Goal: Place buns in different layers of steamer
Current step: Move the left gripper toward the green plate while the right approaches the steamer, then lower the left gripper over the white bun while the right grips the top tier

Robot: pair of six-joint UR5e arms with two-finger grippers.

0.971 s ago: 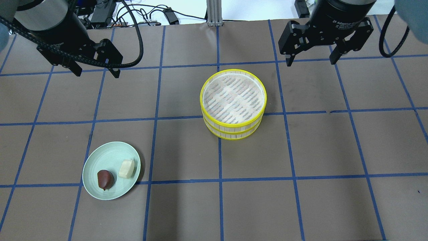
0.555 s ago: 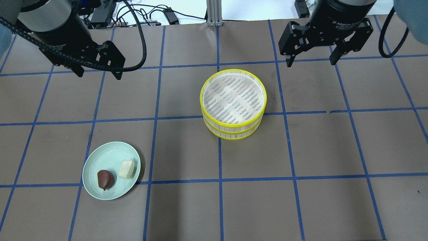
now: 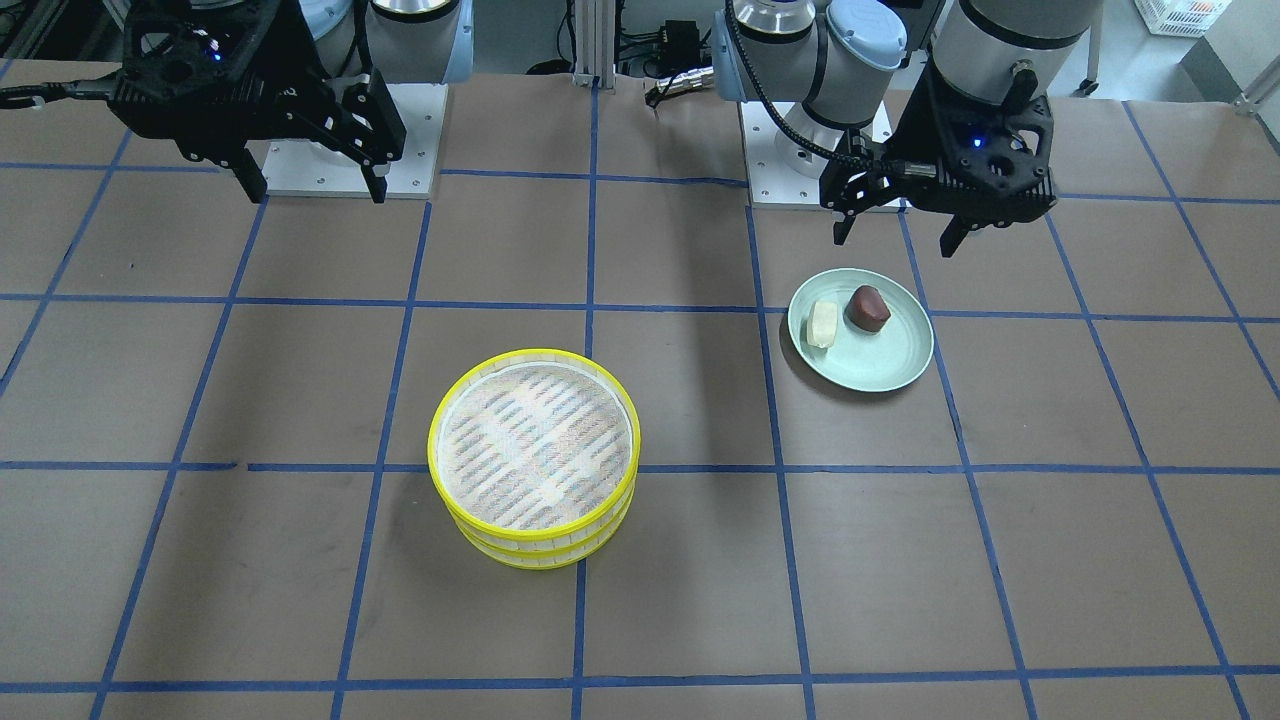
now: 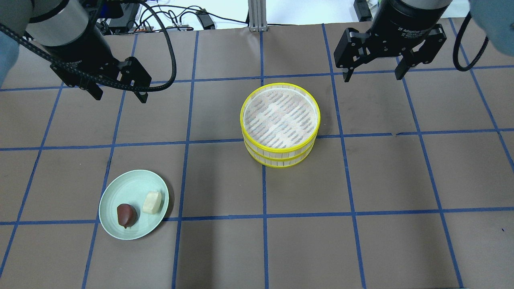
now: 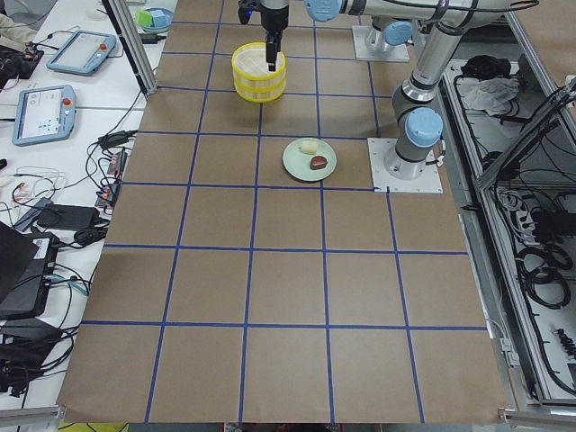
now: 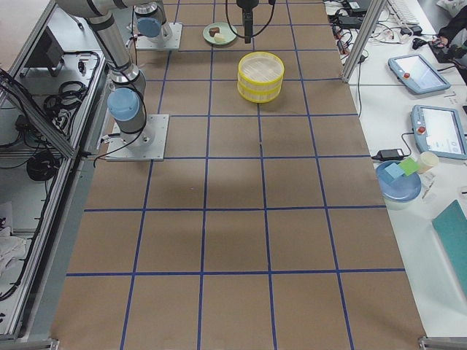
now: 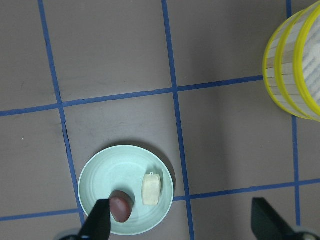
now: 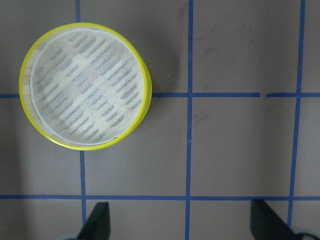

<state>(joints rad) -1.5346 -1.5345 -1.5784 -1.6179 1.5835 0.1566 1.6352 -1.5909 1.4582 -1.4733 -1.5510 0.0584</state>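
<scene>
Two small pieces of food sit on a pale green plate (image 4: 120, 186) at the near left of the worktop (image 4: 361, 172). They are the white bun (image 4: 152, 202) and the brown bun (image 4: 126, 214), close beside each other with what looks like a sliver of plate between them. The steamer (image 4: 289, 153) stands well apart from them, near the middle of the worktop. Its top tray (image 4: 281, 85) sits squarely on the bottom tray (image 4: 281, 161). The mesh floor of the top tray is bare, and the floor of the bottom tray is covered by the tray above it.

Neither arm carries anything. The left tool (image 4: 119, 96) hovers high above the worktop, on the robot's side of the plate, with its jaws spread wide. Its wrist camera looks down on the plate and both buns. The right tool (image 4: 372, 76) hangs high beside the steamer, toward the robot and off to its right, equally wide and empty.

Nothing has been placed, so I judge this to be the very start, the approach to a first pick. The left tool looks the likelier one to fetch a bun, since the plate lies on its side. It would need to come over the plate, line its jaws across one bun without nudging the other, lower, and close gently. To fill both layers, the top tray has to come off the bottom one at some point. The right tool is well placed to grip its yellow rim and lift it straight up.
</scene>
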